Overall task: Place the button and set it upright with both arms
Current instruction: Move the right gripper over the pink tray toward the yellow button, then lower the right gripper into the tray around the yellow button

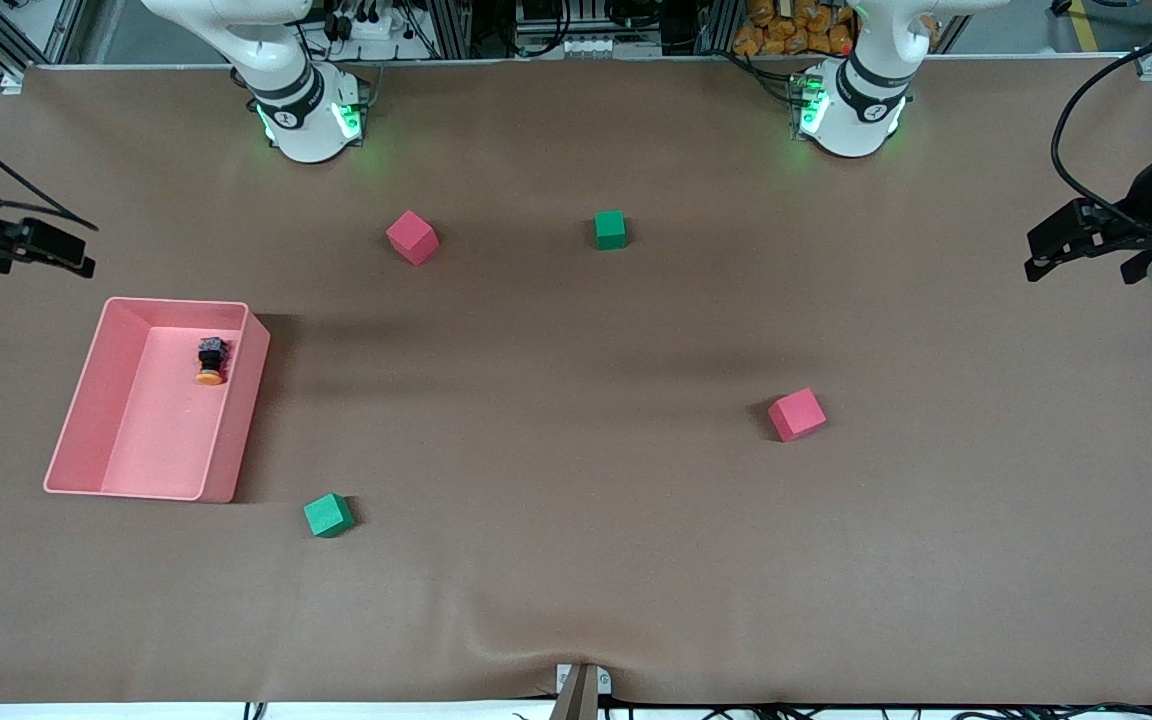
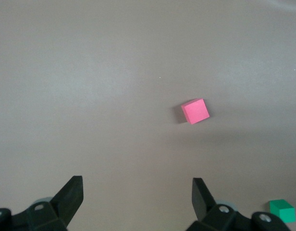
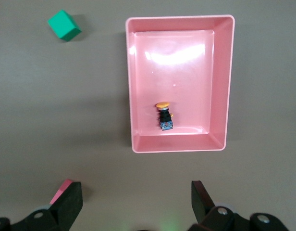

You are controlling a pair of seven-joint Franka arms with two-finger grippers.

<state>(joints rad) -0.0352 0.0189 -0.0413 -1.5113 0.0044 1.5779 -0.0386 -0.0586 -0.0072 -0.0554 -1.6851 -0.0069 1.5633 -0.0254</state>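
Arms raised at opposite table ends, left gripper (image 2: 136, 202) and right gripper (image 3: 136, 204) fingers apart, button (image 1: 211, 360) lying sideways in pink tray (image 1: 86, 400).

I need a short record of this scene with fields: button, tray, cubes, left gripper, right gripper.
button: lying on its side in the tray, orange cap toward the front camera
tray: pink, at the right arm's end of the table
cubes: two red, two green, apart on the table
left gripper: open, empty, over bare table
right gripper: open, empty, beside the tray
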